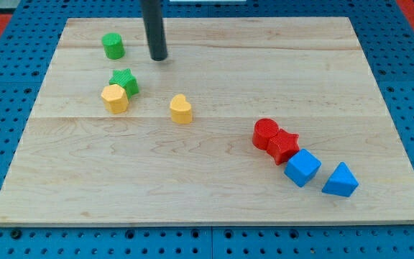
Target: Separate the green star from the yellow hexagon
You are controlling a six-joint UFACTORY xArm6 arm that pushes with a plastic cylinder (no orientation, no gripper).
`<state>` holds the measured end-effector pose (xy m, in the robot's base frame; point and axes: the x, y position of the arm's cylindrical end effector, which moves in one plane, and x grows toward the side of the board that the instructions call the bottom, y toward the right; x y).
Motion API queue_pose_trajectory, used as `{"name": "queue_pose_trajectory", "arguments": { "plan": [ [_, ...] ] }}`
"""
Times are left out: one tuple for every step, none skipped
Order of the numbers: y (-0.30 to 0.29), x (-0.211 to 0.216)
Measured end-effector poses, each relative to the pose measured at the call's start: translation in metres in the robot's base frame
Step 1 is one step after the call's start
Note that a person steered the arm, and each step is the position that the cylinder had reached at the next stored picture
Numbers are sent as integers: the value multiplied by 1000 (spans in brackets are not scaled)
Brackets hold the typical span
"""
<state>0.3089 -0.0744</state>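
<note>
The green star (125, 81) sits at the view's upper left of the wooden board, touching the yellow hexagon (114, 98), which lies just below and left of it. My tip (159, 57) is above and to the right of the green star, apart from it, and right of a green cylinder (113, 46).
A yellow heart-like block (181, 109) lies right of the pair. At the view's lower right sit a red cylinder (266, 133), a red star (283, 146), a blue cube (302, 167) and a blue triangle (340, 180). The board (214, 194) rests on a blue pegboard.
</note>
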Motion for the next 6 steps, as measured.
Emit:
{"name": "queue_pose_trajectory", "arguments": {
  "plan": [
    [24,37],
    [7,71],
    [-42,86],
    [-84,82],
    [-89,70],
    [-89,68]
  ]
}}
